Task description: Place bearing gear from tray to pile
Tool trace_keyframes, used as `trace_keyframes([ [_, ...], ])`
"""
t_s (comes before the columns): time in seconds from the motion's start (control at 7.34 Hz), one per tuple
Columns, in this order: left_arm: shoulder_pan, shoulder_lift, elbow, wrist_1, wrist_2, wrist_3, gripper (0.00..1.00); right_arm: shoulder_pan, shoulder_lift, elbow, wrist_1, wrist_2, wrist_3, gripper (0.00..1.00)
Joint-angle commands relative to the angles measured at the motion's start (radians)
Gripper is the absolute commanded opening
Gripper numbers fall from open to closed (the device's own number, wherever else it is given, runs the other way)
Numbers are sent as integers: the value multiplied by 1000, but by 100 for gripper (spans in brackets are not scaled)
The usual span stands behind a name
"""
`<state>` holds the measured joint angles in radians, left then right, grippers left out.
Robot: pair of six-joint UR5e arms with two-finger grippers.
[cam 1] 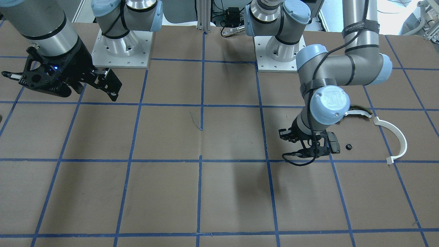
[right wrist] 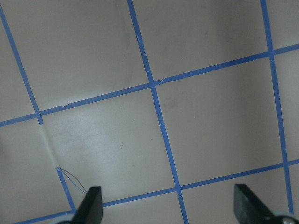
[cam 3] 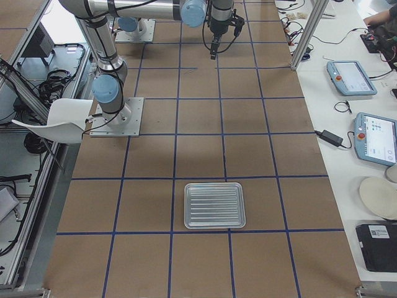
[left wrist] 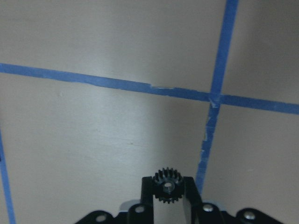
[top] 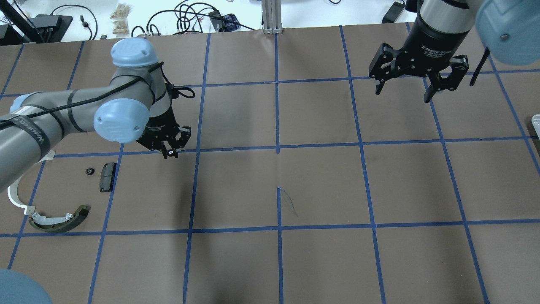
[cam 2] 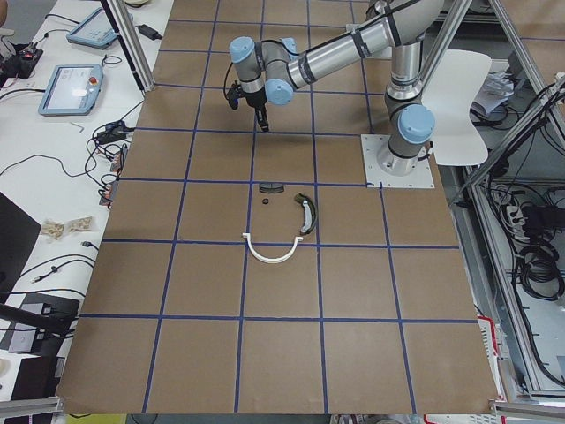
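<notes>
A small black toothed bearing gear (left wrist: 168,185) sits pinched between my left gripper's fingertips, and the gripper (top: 171,152) is shut on it a little above the paper. The pile lies to that gripper's left in the overhead view. It holds a black rectangular pad (top: 107,176), a small black round part (top: 89,171), an olive-and-white brake shoe (top: 59,221) and a white half-ring (top: 14,196). The ribbed metal tray (cam 3: 214,205) lies bare at the table's other end. My right gripper (top: 403,95) hangs open and holds nothing.
Brown paper with a blue tape grid (top: 277,147) covers the table. The two arm bases (cam 1: 121,51) stand on plates at the robot's side. Cables and tablets (cam 2: 71,88) lie on the white bench beyond the far edge.
</notes>
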<state>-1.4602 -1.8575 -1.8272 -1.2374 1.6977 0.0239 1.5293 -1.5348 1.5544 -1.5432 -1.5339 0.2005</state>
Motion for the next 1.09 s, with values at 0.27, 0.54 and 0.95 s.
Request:
trace_keyframes([
  [0.27,298,-31,-1,15,87,462,0,2,-28,24,18,-5,-3,100],
  [0.54,403,-83,0,166,89,611,0,2,-31,44,20,-20,-3,100],
  [0.95,423,-137,0,197,82,651,0,2,-68,59,18,-8,13,100],
])
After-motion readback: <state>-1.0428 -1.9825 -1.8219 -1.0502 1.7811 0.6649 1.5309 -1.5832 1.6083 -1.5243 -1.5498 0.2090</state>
